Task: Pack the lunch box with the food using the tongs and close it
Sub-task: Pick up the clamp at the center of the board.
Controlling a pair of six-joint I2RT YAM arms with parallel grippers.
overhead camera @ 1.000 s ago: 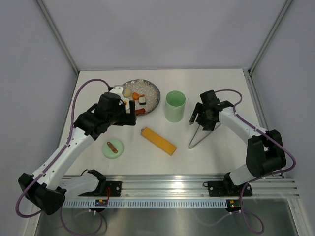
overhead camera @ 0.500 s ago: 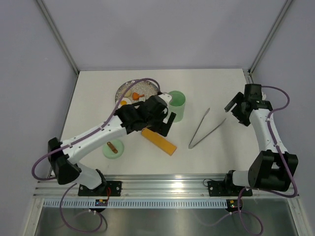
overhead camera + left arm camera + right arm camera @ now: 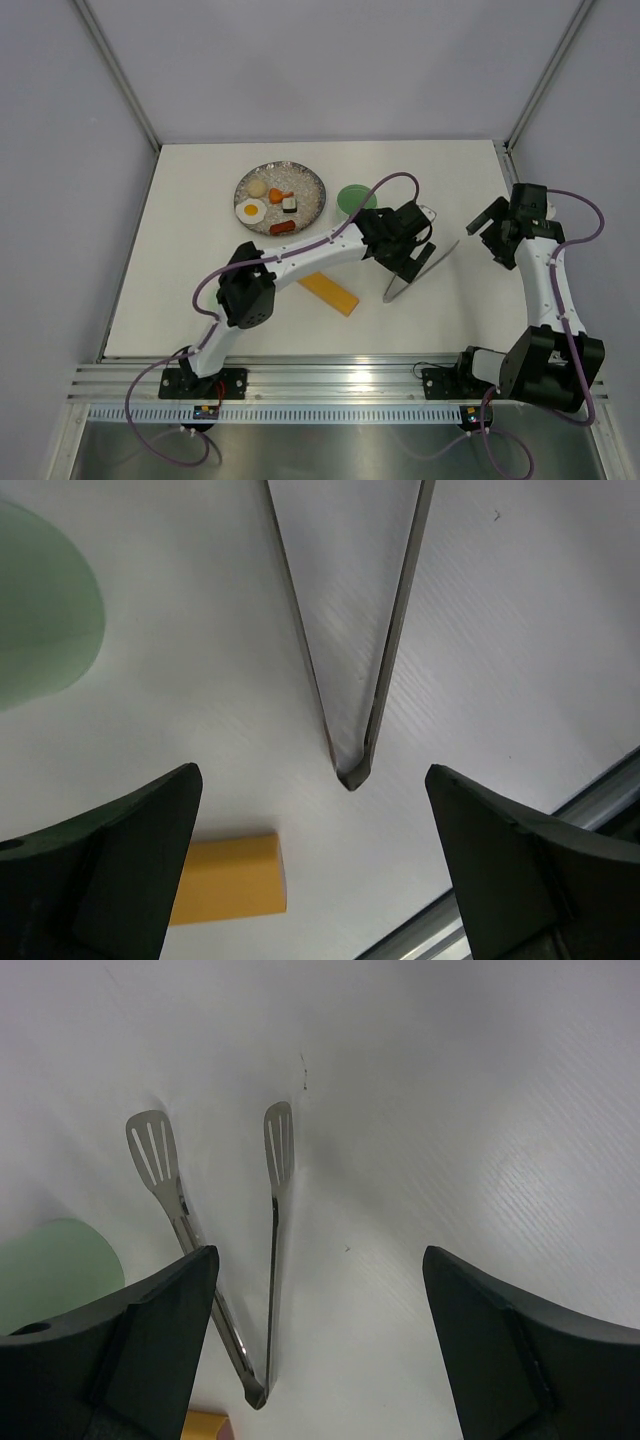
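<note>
The tongs lie flat on the table, joined end toward me; both wrist views show them. My left gripper hovers open above their middle, and nothing is between its jaws. My right gripper stands open to the right of the tongs, apart from them. The mint-green lunch box is upright and partly covered by my left arm; its lid is hidden. The food sits on the grey plate: cream, orange, black-and-white and sausage pieces.
A long orange-yellow bar lies just left of the tongs' joined end, also seen in the left wrist view. The lunch box wall is close on the left. My left arm stretches diagonally across the table's middle.
My left arm has swung right from the plate, past the bar, to above the tongs. My right gripper has moved away from the tongs, pulled back right and opened wider.
</note>
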